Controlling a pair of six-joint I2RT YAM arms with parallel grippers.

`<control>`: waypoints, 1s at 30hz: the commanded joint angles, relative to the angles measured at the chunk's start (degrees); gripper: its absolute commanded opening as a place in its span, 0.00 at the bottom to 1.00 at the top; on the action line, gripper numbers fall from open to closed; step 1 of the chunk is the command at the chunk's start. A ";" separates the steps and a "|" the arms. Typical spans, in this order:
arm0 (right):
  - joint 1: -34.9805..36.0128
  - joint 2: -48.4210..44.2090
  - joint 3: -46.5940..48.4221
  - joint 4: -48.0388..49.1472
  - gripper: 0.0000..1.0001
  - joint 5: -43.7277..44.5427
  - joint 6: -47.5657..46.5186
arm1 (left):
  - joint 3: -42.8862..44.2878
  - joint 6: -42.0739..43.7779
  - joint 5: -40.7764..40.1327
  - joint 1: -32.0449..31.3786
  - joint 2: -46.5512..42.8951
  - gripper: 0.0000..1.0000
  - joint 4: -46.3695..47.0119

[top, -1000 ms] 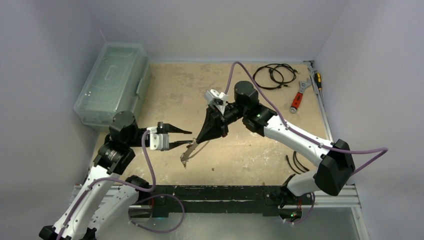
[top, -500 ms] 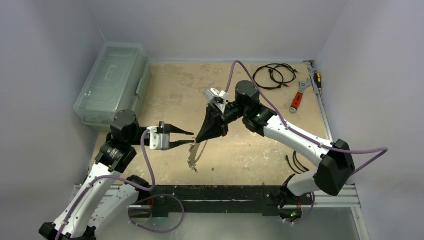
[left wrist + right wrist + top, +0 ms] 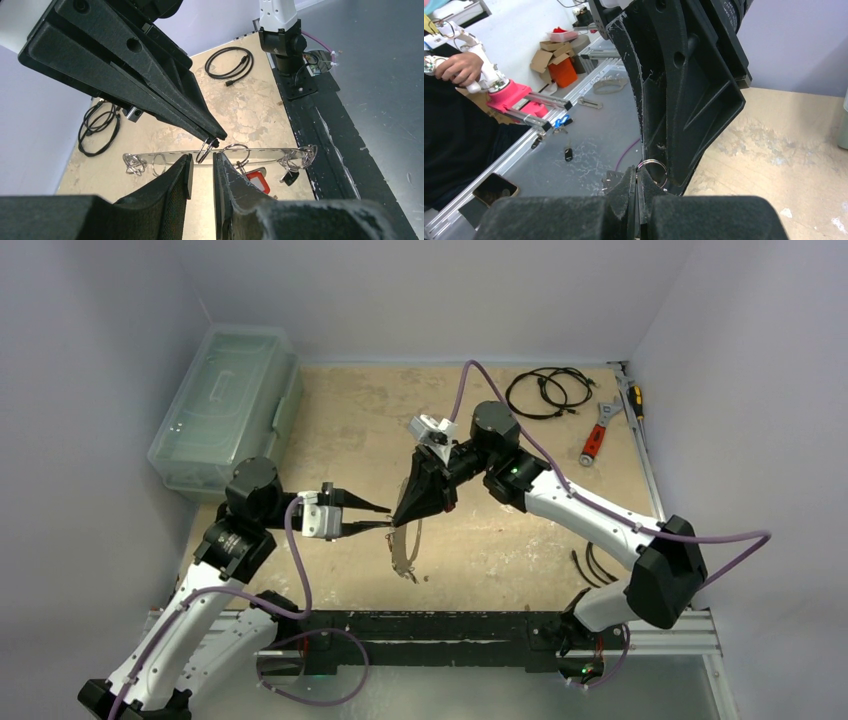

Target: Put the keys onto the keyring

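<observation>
Right gripper [image 3: 400, 522]: pressed together on split ring of keyring [image 3: 404, 555], which hangs mid-air at its 6 o'clock.
Left gripper [image 3: 201, 164]: narrowly spread, empty, at keyring rim.
Red-tag key [image 3: 256, 181] and black key [image 3: 288, 176], at 4 o'clock of left gripper, seem already on; green key unseen, likely left.

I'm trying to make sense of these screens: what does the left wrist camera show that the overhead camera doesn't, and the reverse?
Only the left wrist view: a red key tag hanging under the keyring, which is seen edge-on as a thin silvery bar. Only the overhead view: the clear plastic box and a red-handled wrench. Both: the keyring, the right gripper pinching it from above, and a black cable coil.
</observation>
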 commanded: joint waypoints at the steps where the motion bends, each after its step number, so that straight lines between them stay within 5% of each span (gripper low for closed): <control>1: 0.11 0.50 -0.30 6.83 0.00 -1.25 3.62 | -0.06 -0.10 2.25 -0.57 0.31 0.22 2.19; 6: 0.24 1.57 -0.63 9.72 0.00 -1.42 6.35 | -1.03 -0.95 2.54 -0.82 0.29 0.17 3.48; 10: 0.24 1.73 -2.61 19.77 0.00 -1.81 14.32 | -1.52 -0.98 2.13 -1.01 -0.07 0.00 3.52; 14: 0.13 3.28 -5.63 42.14 0.00 -3.89 30.86 | -2.34 -0.73 0.78 -1.10 -1.18 0.00 3.56; 19: -0.98 13.15 -3.92 85.25 0.00 -5.45 68.13 | -2.74 -0.62 -1.57 -1.09 -2.88 0.00 3.66; 22: -1.16 16.16 -1.90 85.91 0.13 -5.83 70.77 | -3.21 -1.28 -1.98 -1.05 -3.52 0.00 4.71; 26: -1.61 15.96 -1.43 85.83 0.43 -5.39 70.37 | -4.05 -2.29 -2.79 -1.10 -4.46 0.00 5.75; 30: -3.11 15.42 -0.94 85.83 0.52 -5.60 71.01 | -4.49 -2.86 -3.26 -1.07 -5.27 0.00 6.21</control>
